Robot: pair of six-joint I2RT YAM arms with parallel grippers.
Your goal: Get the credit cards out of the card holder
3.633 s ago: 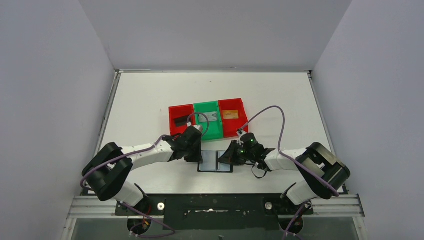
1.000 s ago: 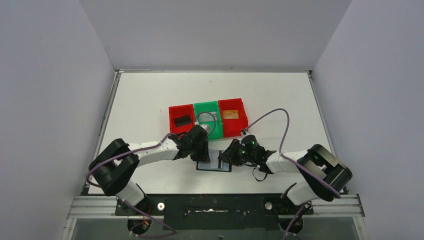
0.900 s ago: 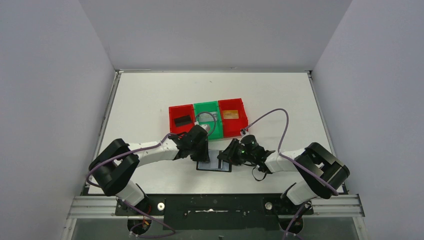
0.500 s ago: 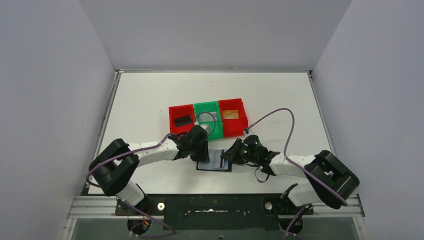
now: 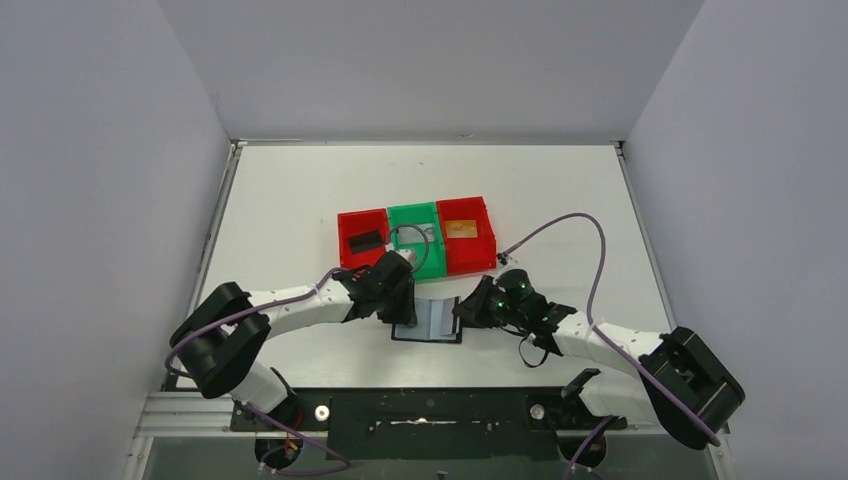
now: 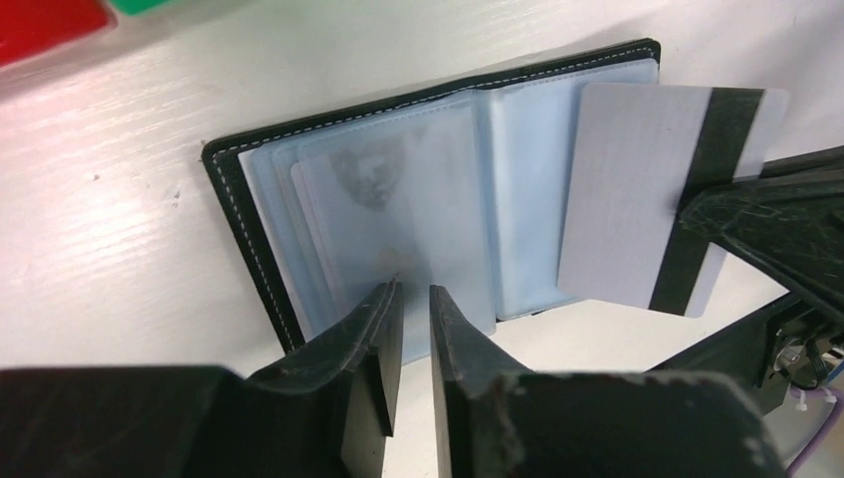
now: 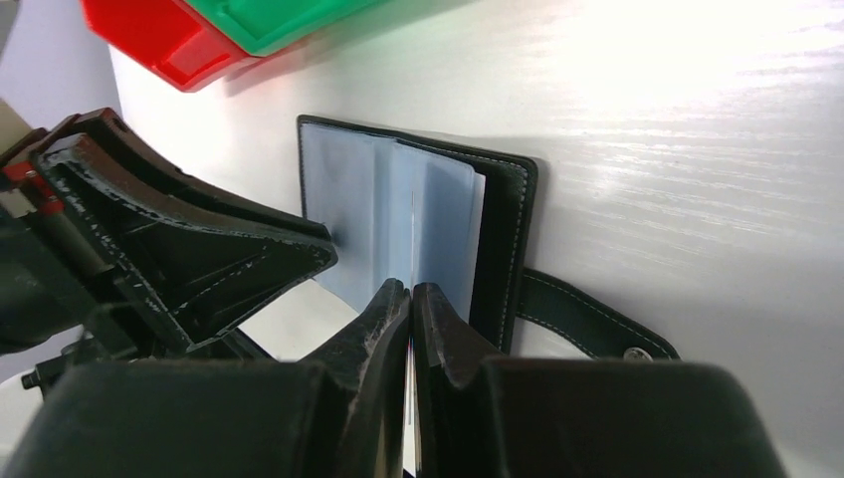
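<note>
The black card holder point(image 5: 404, 334) lies open near the table's front, blue-grey pockets up point(image 6: 368, 199); its snap tab point(image 7: 597, 329) sticks out to the right. My left gripper point(image 5: 402, 308) point(image 6: 413, 289) is slightly open, its tips pressing down on the holder's left pocket. My right gripper point(image 5: 466, 312) point(image 7: 411, 289) is shut on a pale grey card with a black stripe point(image 6: 637, 209), held over the holder's right half, mostly out of its pocket. A black card point(image 5: 364, 239) lies in the left red bin and an orange-gold card point(image 5: 460, 228) in the right red bin.
Three bins stand side by side behind the holder: red point(image 5: 345, 228), green point(image 5: 400, 222), red point(image 5: 484, 222). The left arm's cable loops over the green bin and hides a small part of its inside. The right arm's cable arcs over the table at the right.
My right gripper has drawn back to the right, pulling the pale grey card out over the holder's right half. My left gripper has stayed pressed on the holder.
</note>
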